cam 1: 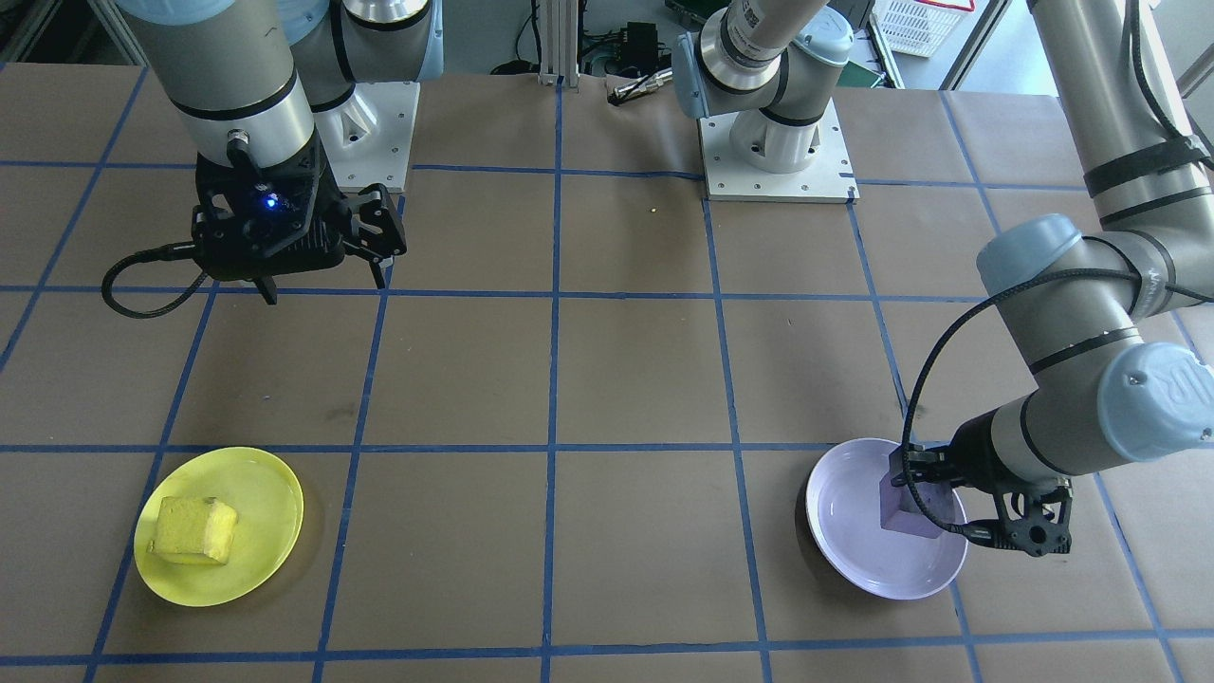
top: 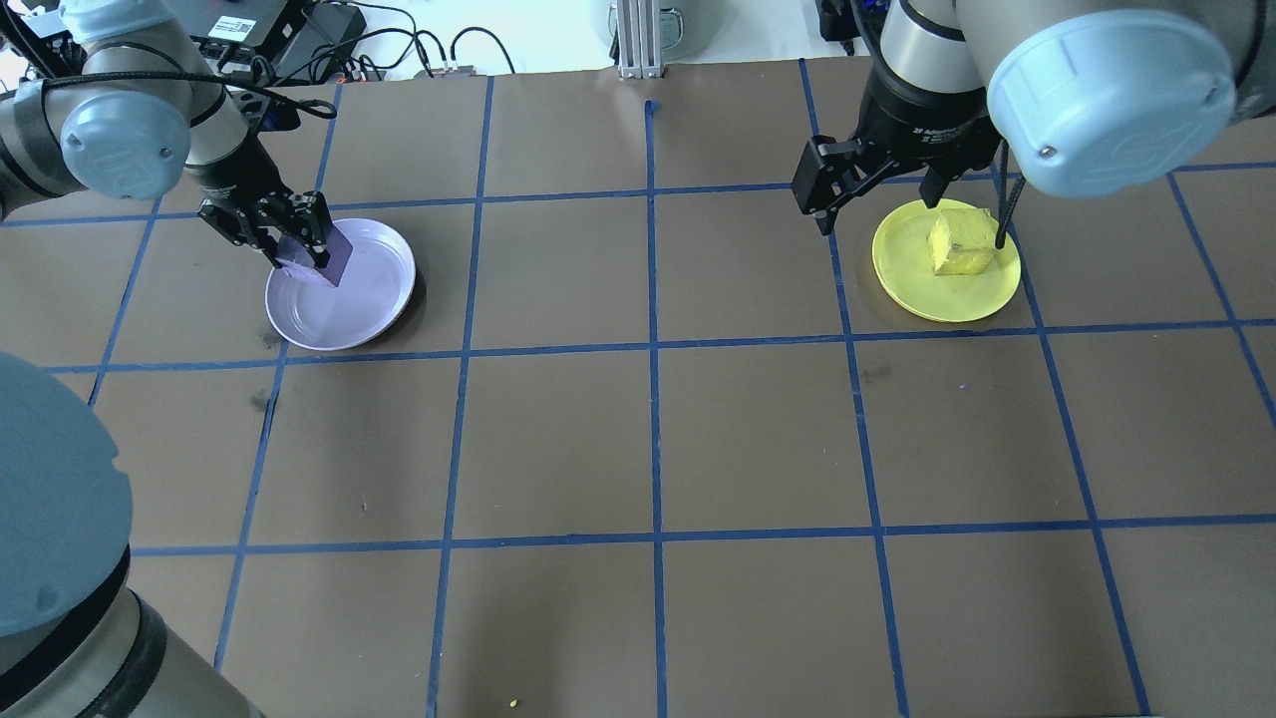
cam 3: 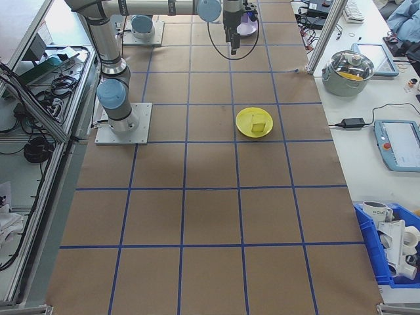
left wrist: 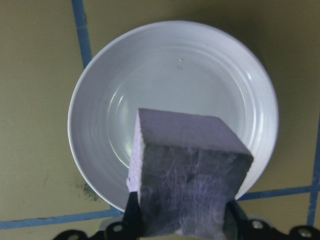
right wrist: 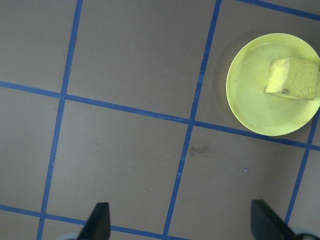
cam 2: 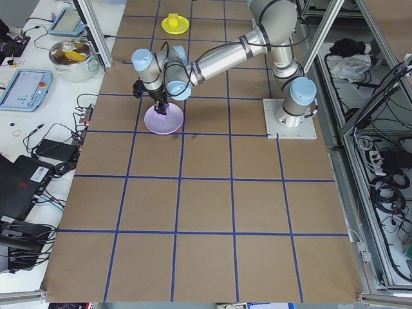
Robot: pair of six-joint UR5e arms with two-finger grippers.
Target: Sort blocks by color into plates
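My left gripper (top: 299, 244) is opening to release the light purple block (left wrist: 190, 170), tilted just over the near rim of the lavender plate (left wrist: 175, 65). The same block (cam 1: 901, 507) and plate (cam 1: 854, 531) show in the front view; whether the block touches the plate I cannot tell. The yellow block (top: 959, 242) lies in the yellow plate (top: 937, 299), also seen from the right wrist as block (right wrist: 292, 77) and plate (right wrist: 250, 95). My right gripper (cam 1: 322, 283) hangs open and empty, raised well above the table, off to the side of the yellow plate.
The brown table is ruled with blue tape lines. Both arm bases (cam 1: 778, 142) stand at the robot's edge. Beside the table are a lidded pot (cam 3: 351, 69), a tablet (cam 3: 400, 144) and a blue bin (cam 3: 394, 246).
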